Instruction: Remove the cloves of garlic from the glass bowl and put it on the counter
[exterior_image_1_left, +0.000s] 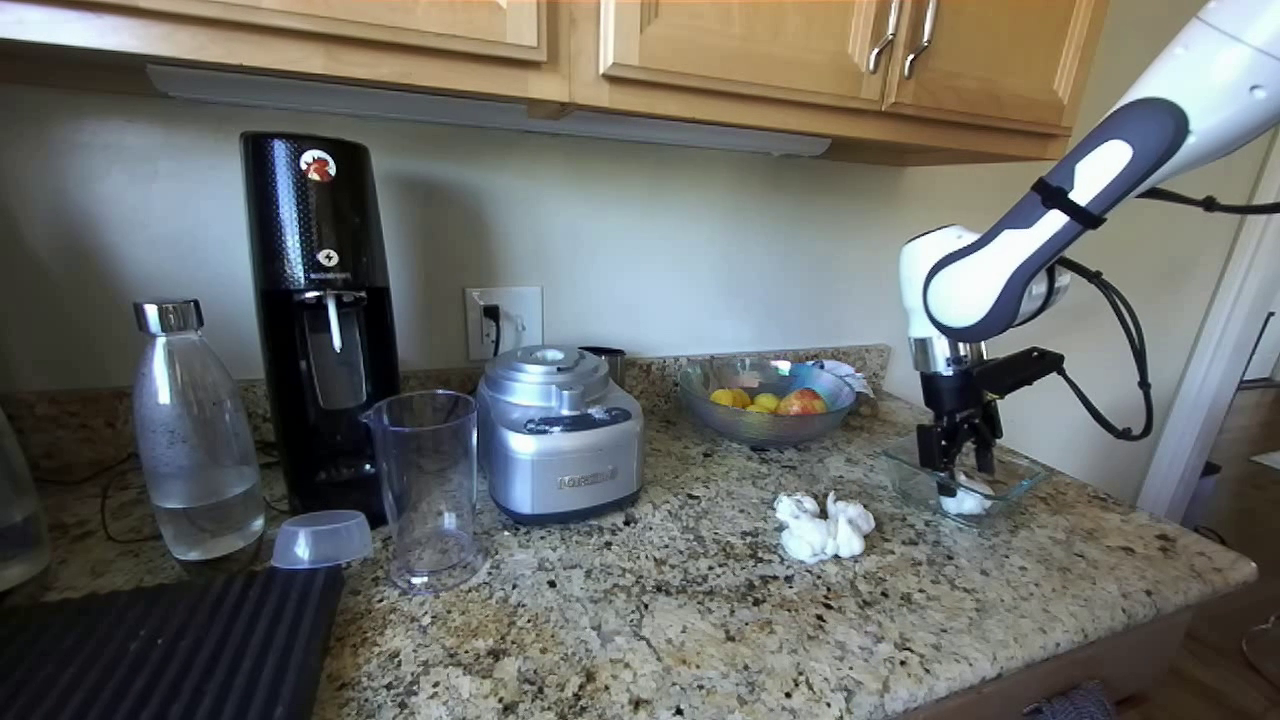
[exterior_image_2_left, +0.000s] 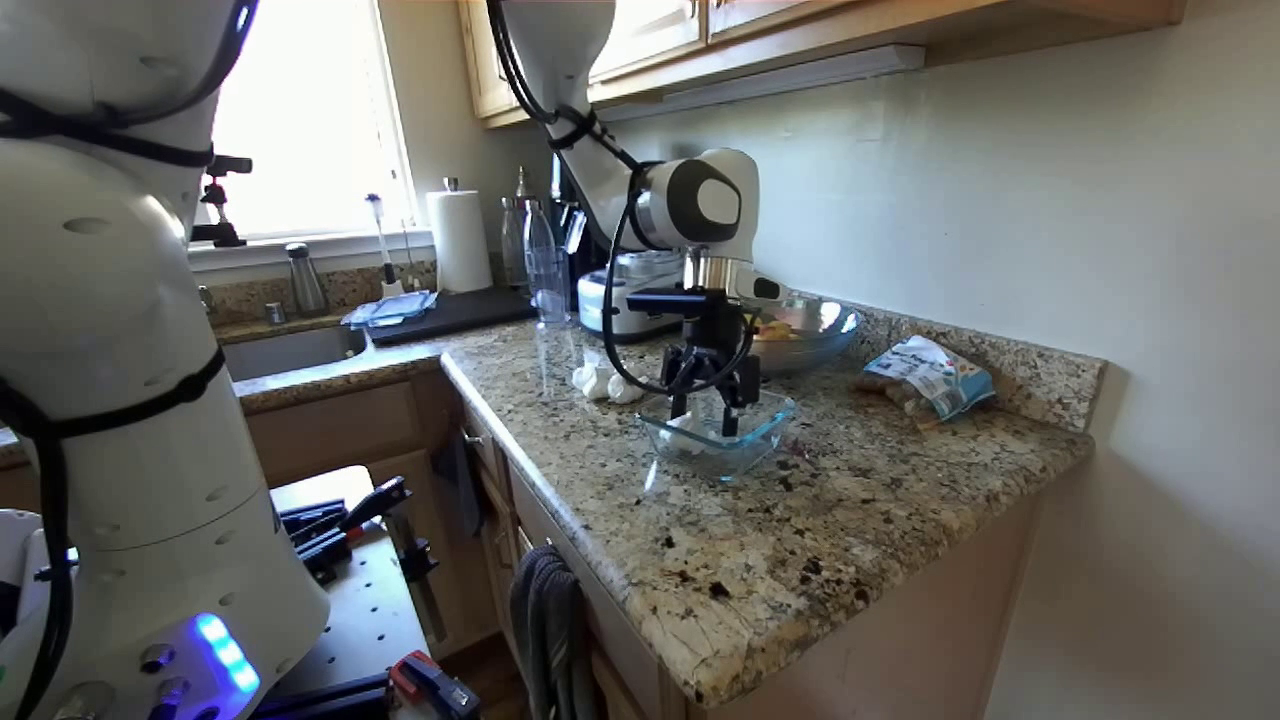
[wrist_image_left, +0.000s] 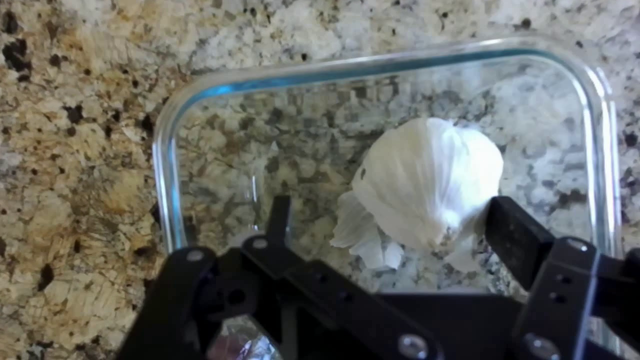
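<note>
One whitish bulb from the cloves of garlic (wrist_image_left: 430, 175) lies in the glass bowl (wrist_image_left: 350, 70), with loose papery skin beside it. My gripper (wrist_image_left: 392, 217) reaches down into the bowl with its fingers spread wide. In the wrist view, the right finger (wrist_image_left: 515, 235) is right against the bulb or overlaps its edge; a gap separates the left finger (wrist_image_left: 279, 215) from it. More garlic (exterior_image_1_left: 822, 528) sits in a cluster on the speckled granite counter (exterior_image_1_left: 640, 640), beside the bowl (exterior_image_2_left: 735, 465) in both exterior views.
Behind stands a larger bowl (exterior_image_1_left: 765, 430) of fruit. A silver food processor (exterior_image_1_left: 565, 450), a clear pitcher (exterior_image_1_left: 430, 480), a black drinks machine (exterior_image_1_left: 320, 320) and a black ribbed mat (exterior_image_1_left: 170, 640) line the counter. A blue-and-white bag (exterior_image_2_left: 930, 375) lies near the wall.
</note>
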